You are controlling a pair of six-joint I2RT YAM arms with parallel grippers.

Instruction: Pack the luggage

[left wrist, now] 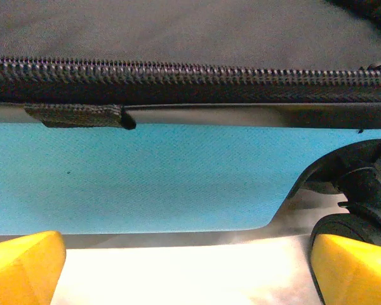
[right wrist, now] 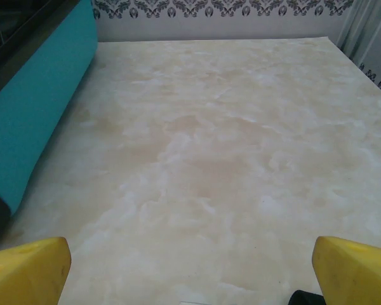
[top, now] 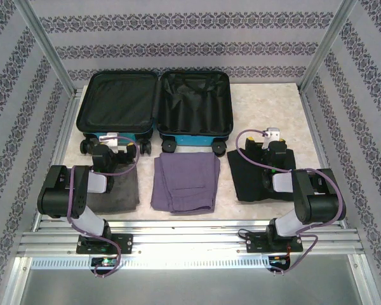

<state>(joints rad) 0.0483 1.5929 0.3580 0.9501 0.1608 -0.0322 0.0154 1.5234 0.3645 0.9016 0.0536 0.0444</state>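
Note:
The luggage (top: pixel 190 138) lies open at the back of the table, both black-lined halves facing up and bare, its turquoise shell and black wheels toward me. My left gripper (top: pixel 120 146) is open right in front of the left half. In the left wrist view its yellow fingertips (left wrist: pixel 22 267) frame the turquoise luggage (left wrist: pixel 146 178), the zipper edge and a wheel (left wrist: pixel 362 190), with nothing between them. Over the black clothes, my right gripper (top: pixel 273 141) is open too. The right wrist view has its fingertips (right wrist: pixel 355 270) above bare table (right wrist: pixel 228 159), with the luggage (right wrist: pixel 38 95) at left.
Three folded piles lie in a row in front of the luggage: grey clothes (top: pixel 120 190) under the left arm, purple clothes (top: pixel 185 181) in the middle, black clothes (top: pixel 254 178) under the right arm. Patterned walls and metal posts enclose the table.

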